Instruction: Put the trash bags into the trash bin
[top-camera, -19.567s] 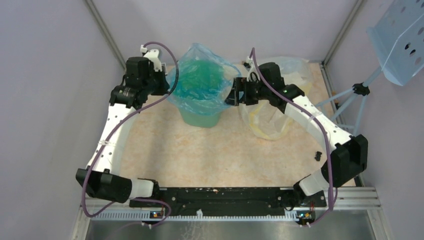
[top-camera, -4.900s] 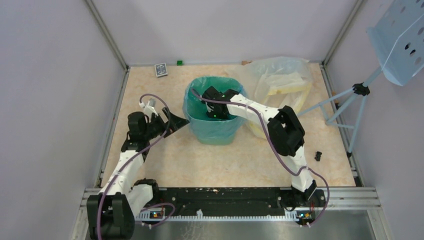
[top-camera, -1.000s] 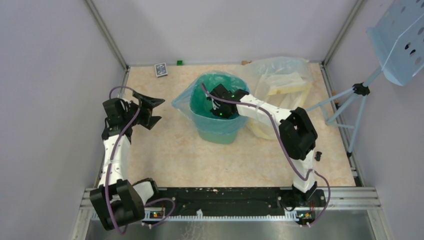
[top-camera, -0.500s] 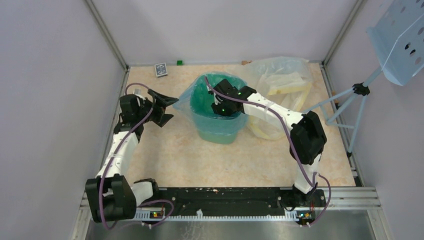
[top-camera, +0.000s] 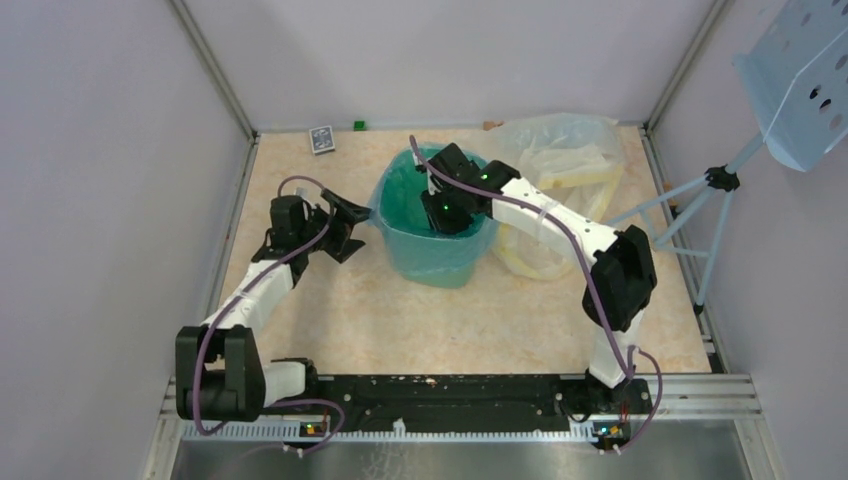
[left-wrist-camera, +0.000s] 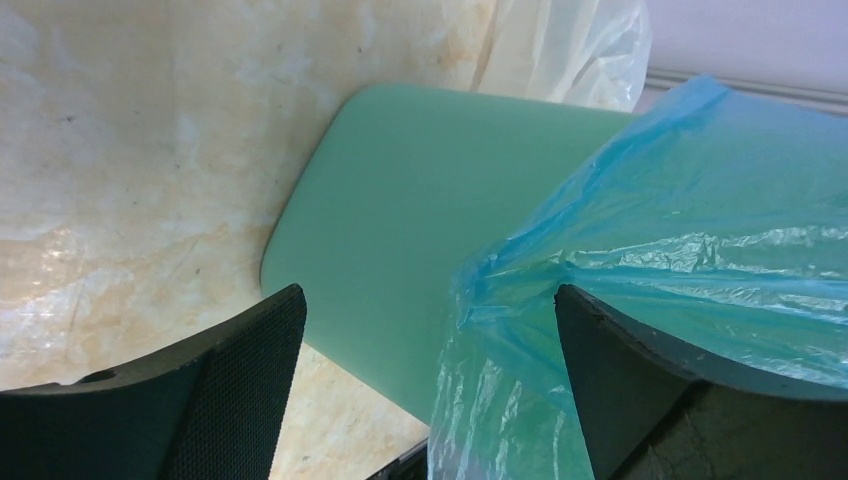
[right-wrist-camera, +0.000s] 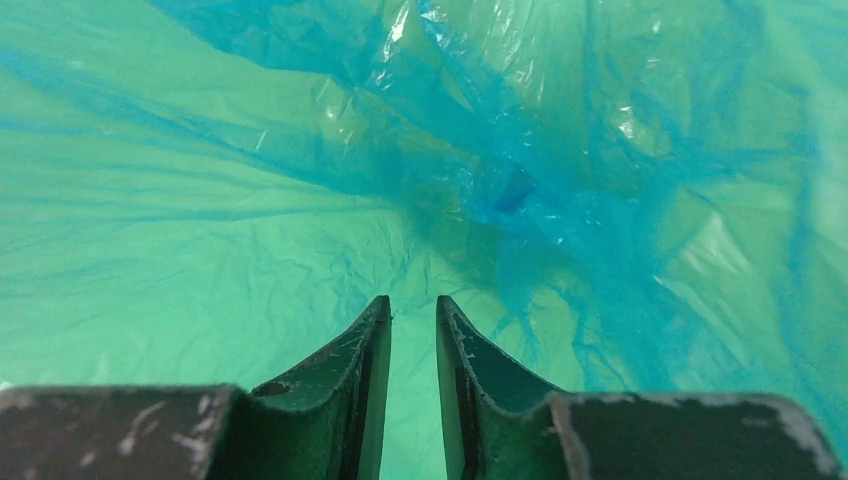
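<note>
The mint-green trash bin (top-camera: 432, 262) stands mid-table with the blue trash bag (top-camera: 403, 195) lining it and folded over its rim. My right gripper (top-camera: 438, 210) reaches down inside the bin. In the right wrist view its jaws (right-wrist-camera: 413, 305) stand a narrow gap apart with nothing between them, above the crinkled bag (right-wrist-camera: 520, 180). My left gripper (top-camera: 356, 225) is wide open at the bin's left side. In the left wrist view the bag's hanging edge (left-wrist-camera: 600, 270) and the bin wall (left-wrist-camera: 400, 200) lie between the open fingers (left-wrist-camera: 230, 400), not gripped.
A clear, yellow-banded plastic bag (top-camera: 560, 150) lies behind and right of the bin, also visible as the clear bag (left-wrist-camera: 560, 50). A small card box (top-camera: 321, 139) and a green cube (top-camera: 358, 125) sit at the back wall. A small black piece (top-camera: 636, 311) and a tripod stand (top-camera: 720, 180) are on the right.
My left arm has swung from near the left wall to the bin's left side, still open. The right gripper's jaws have parted slightly inside the bin. The bag's left flap now hangs closer to the bin.
</note>
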